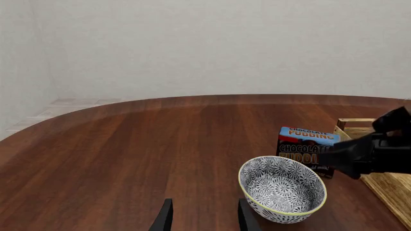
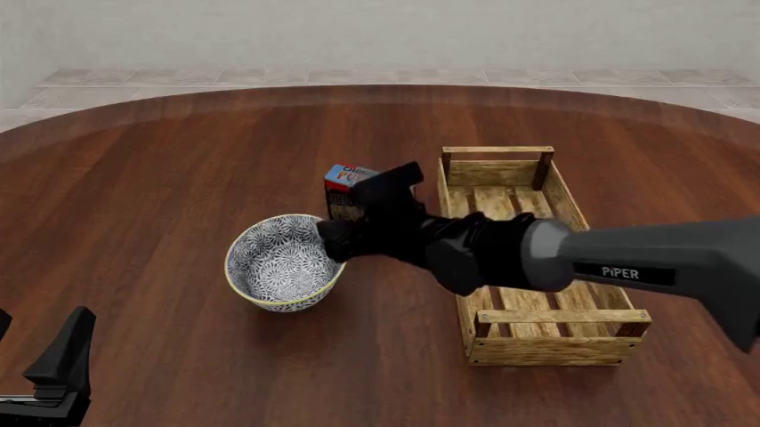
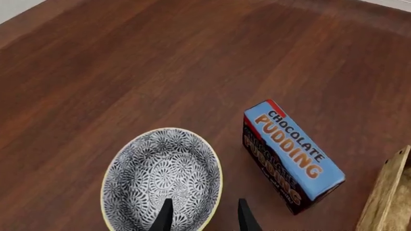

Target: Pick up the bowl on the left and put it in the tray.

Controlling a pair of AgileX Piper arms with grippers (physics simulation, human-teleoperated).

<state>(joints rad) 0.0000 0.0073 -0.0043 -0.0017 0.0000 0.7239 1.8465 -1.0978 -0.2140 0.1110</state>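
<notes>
1. Nearest the camera, the left gripper (image 2: pixel 48 374) sat low at the front left corner of the table (image 2: pixel 155 178), well apart from everything else. In its wrist view its fingers stood parted with nothing between them.
2. Further in, the bowl (image 2: pixel 283 261) stood upright on the table, left of the tray (image 2: pixel 558 342) and not inside it.
3. The right gripper (image 3: pixel 202 214) reached across from the right, above the tray's near half, to the bowl's right edge. Its fingers were spread, one over the bowl's inside and one outside the rim; whether they touched the rim I could not tell.
4. Just behind the bowl, the pudding box (image 2: pixel 345 181) stood between bowl and tray, partly hidden by the right arm.
5. The tray lay lengthwise to the right, its far end rail furthest back.
</notes>
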